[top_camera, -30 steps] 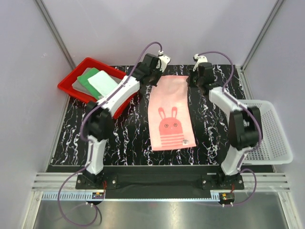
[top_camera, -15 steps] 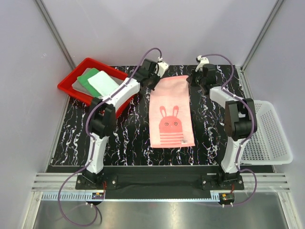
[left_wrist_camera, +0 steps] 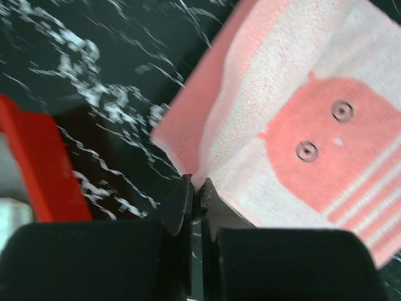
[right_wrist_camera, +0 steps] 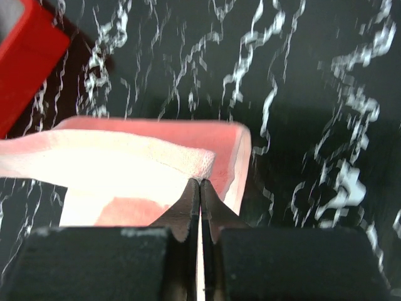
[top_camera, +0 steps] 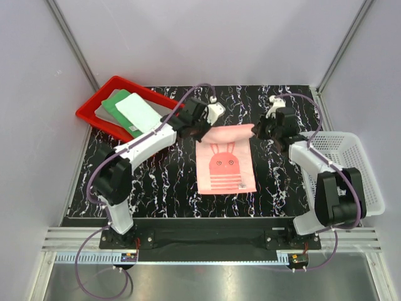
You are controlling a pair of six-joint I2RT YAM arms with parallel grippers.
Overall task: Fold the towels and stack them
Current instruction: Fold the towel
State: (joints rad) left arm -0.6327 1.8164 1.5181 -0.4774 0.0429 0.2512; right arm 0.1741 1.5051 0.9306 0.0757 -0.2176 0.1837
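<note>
A salmon-pink towel with a rabbit print lies in the middle of the black marbled table. Its far edge is lifted and folded back towards the near side. My left gripper is shut on the far left corner, and in the left wrist view this gripper pinches the towel at its tips. My right gripper is shut on the far right corner, and the right wrist view shows it pinching the towel's doubled edge. A green towel and a white towel lie stacked in the red tray.
The red tray stands at the far left, and its rim shows in both wrist views. A white mesh basket stands at the right edge of the table. Grey walls enclose the back and sides.
Both grippers have come towards the near side, carrying the pink towel's far edge down and back over itself. The part of the towel lying flat is now shorter.
</note>
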